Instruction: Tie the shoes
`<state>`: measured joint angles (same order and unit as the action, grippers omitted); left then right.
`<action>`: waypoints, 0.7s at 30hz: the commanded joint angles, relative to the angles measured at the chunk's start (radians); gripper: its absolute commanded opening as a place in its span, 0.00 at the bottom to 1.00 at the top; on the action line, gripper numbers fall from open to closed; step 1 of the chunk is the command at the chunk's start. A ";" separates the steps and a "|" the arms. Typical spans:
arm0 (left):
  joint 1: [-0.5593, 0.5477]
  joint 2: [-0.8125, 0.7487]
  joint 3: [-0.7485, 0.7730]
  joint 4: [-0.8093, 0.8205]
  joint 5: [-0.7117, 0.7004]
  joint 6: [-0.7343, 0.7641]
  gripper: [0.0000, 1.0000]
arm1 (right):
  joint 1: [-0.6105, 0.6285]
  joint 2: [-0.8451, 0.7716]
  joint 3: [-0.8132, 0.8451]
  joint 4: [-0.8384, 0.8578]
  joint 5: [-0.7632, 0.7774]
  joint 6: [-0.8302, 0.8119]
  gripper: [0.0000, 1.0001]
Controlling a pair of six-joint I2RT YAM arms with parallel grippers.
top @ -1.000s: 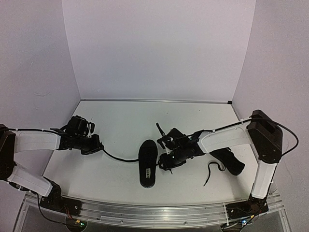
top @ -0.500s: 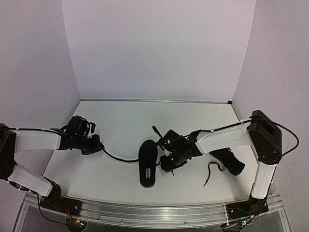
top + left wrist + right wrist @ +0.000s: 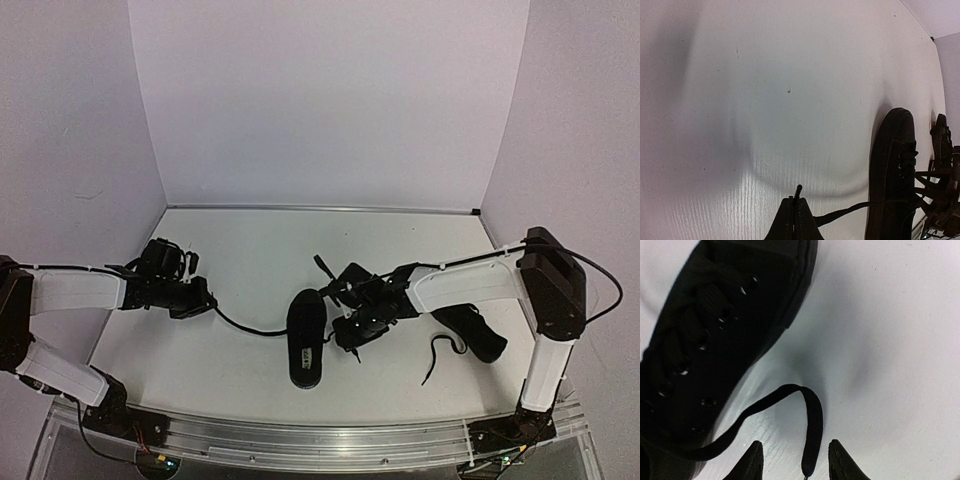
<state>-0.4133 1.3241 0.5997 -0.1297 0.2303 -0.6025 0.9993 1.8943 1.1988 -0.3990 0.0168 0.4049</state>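
White tabletop (image 3: 250, 250). Left gripper (image 3: 793, 206) is clamped on one lace (image 3: 840, 214), anchoring it, I reckon. Right gripper (image 3: 792, 460) jaws are apart, astride the other lace (image 3: 812, 415). Shoe (image 3: 307, 340) sits between both grippers.

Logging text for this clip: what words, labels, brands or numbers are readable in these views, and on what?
No text can be read in any view.
The pale insole label in the middle shoe: too small and blurred to read.
On the right shoe: no marking shows.
Wrist views: no print anywhere.
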 commanded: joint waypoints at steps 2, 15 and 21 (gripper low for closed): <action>0.004 -0.013 0.033 0.032 0.003 0.006 0.00 | 0.003 0.046 0.030 -0.047 0.036 -0.015 0.40; 0.005 -0.028 0.026 0.049 -0.049 -0.027 0.00 | 0.005 -0.025 -0.084 -0.065 0.088 0.042 0.00; 0.005 -0.032 0.042 0.007 -0.087 -0.012 0.00 | 0.004 -0.177 -0.195 -0.100 0.169 0.138 0.00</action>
<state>-0.4129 1.3199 0.6002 -0.1125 0.1879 -0.6202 1.0019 1.8262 1.0559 -0.4415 0.0989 0.4619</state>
